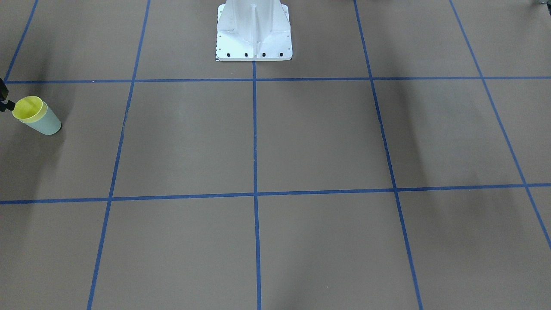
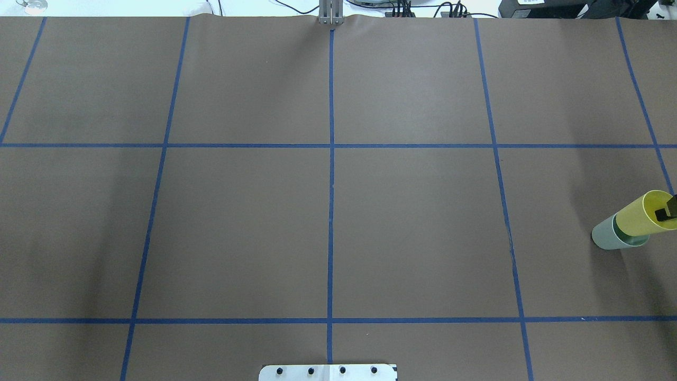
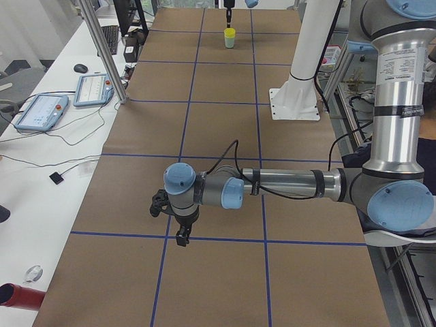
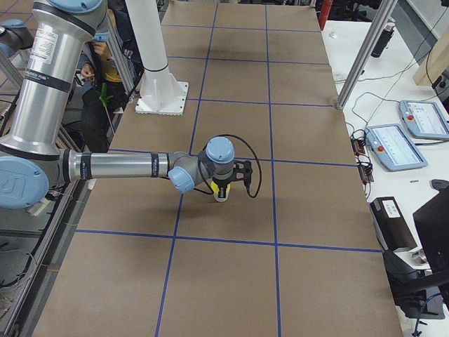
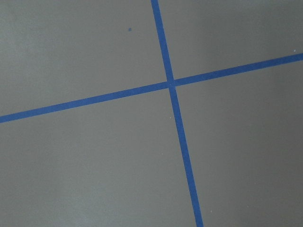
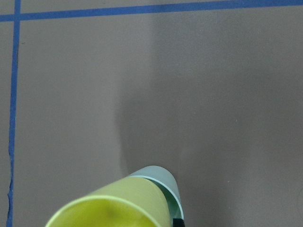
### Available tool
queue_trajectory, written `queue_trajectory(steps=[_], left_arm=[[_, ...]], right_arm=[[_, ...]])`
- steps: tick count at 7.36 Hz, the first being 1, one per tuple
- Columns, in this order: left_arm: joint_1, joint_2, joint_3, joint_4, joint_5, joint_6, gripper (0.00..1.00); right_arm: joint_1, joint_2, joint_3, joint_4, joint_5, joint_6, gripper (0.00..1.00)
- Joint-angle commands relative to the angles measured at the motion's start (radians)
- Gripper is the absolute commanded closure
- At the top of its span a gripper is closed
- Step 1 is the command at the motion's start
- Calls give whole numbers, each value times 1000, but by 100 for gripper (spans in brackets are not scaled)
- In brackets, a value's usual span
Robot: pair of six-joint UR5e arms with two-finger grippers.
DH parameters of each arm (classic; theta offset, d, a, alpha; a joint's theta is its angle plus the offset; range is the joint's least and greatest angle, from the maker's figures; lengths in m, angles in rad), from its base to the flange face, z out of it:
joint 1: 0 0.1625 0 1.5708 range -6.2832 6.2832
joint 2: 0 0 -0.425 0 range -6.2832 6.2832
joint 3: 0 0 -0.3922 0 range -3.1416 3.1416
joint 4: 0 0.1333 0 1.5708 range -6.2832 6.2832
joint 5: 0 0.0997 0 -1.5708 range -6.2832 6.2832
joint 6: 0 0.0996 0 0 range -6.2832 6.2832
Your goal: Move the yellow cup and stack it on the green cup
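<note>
Yellow plastic tumbler (image 2: 640, 217), gripped at rim by right hand (image 2: 665, 212), is nested in mint-green plastic tumbler (image 2: 608, 239); left hand (image 3: 181, 237) opening cannot be determined.

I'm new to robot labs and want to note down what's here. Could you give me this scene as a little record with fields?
Cups: bright yellow plastic tumbler; pale mint-green plastic tumbler
Stacking: yellow one nested upright in the green one
Place: brown table, far on the robot's right
Right pincer: at the yellow rim; grip unclear
Left pincer: above a blue tape crossing, far from the cups; open or shut unclear
</note>
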Motion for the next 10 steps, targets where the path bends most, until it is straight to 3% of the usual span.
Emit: queue_trajectory(steps=[1,4,7,10], left_arm=[[0,0,0,1,0,0,0],[0,0,0,0,1,0,0],[0,0,8,1,1,0,0],[0,2,9,1,1,0,0]], right_arm=[[0,3,1,1,0,4,0],[-2,26,-6,-24,-28,4,0],[33,29,-10,-143,-134,-77,0],[214,153,-11,-511,-229,-472,0]])
